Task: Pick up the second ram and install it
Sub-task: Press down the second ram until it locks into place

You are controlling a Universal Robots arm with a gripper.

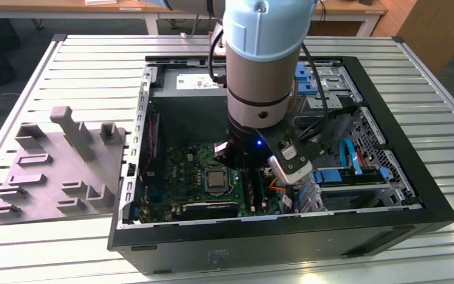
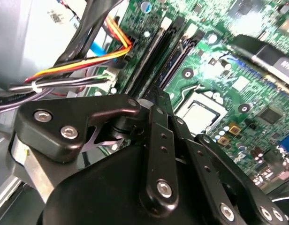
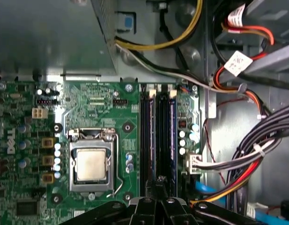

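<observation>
One ram (image 3: 173, 140) seated in slot, directly below tool (image 3: 159, 183).

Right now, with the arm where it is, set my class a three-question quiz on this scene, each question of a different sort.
1. True or false: the processor on the green board is bare, with no cooler over it.
2. The gripper hangs over: A a keyboard; B the black memory slots; C a screen.
3. In the exterior view, on which side of the computer case does the grey moulded tray lie?
Key: 1 true; 2 B; 3 the exterior view's left.
</observation>
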